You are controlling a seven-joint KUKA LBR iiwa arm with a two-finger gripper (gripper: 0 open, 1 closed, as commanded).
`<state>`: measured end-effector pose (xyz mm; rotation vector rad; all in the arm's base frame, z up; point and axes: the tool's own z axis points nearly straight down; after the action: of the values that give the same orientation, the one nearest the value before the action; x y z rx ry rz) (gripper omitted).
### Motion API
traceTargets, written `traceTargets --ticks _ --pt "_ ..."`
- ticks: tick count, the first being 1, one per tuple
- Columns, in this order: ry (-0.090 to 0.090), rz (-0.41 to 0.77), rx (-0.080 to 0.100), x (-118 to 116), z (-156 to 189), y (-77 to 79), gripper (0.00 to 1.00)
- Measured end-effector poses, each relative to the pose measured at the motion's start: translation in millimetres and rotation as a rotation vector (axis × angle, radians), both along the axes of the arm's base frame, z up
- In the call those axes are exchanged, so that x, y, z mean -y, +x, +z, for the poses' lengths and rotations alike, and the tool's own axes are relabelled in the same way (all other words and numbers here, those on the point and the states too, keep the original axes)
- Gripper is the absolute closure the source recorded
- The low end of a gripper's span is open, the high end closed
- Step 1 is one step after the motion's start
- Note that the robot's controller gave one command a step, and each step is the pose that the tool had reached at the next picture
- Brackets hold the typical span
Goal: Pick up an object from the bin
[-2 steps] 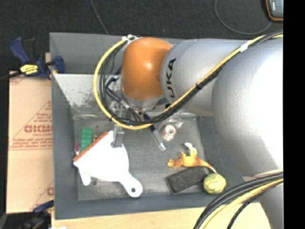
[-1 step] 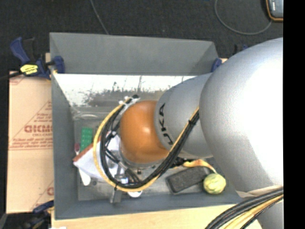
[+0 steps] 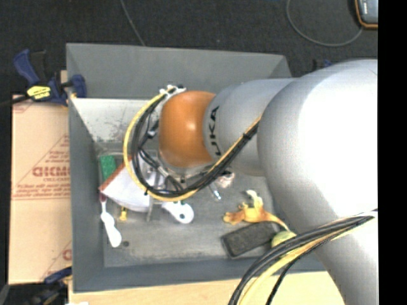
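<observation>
Gripper (image 3: pixel 154 182): it sits low in the left half of the bin (image 3: pixel 191 68), under the orange cover (image 3: pixel 184 129) and cable loop of the wrist.
Gripper state: we cannot tell whether it is released or clenched, because the wrist hides it from above.
Grasp: we see nothing held.
Nearest thing: a white sheet (image 3: pixel 127 194) with a red edge lies on the floor at the left of the bin, and we treat it as the likely target.
Direction from gripper: the sheet lies just to the view's left of the gripper and slightly toward the bin's near wall. Its right end runs under the wrist.
Contact: we cannot tell whether the gripper touches the sheet.
Sheet axis: the long axis runs from upper left to lower right in the view. The red edge is at the left end, pointing to the left wall.
Neighbours: a green block (image 3: pixel 109 166) lies just beyond the sheet, and a white stick (image 3: pixel 111 229) lies near it, along the left wall.
Second candidate: a white hook (image 3: pixel 181 212) lies just beside the gripper on its near side, long axis roughly left to right.
Far things: a yellow toy (image 3: pixel 249 212) and a black pad (image 3: pixel 248 239) lie well apart, to the right.
Next move: we judge that a small shift left, with the closing line set across the sheet's axis, is required.
</observation>
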<state>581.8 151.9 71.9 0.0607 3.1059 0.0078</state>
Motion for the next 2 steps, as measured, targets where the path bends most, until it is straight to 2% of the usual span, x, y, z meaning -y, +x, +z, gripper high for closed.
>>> traceTargets --ticks 1,2 --pt "-0.001 -0.205 -0.04 -43.7 0.2 -97.0 1.0" --pt "0.0 -0.206 -0.04 -43.6 0.4 -97.0 1.0"
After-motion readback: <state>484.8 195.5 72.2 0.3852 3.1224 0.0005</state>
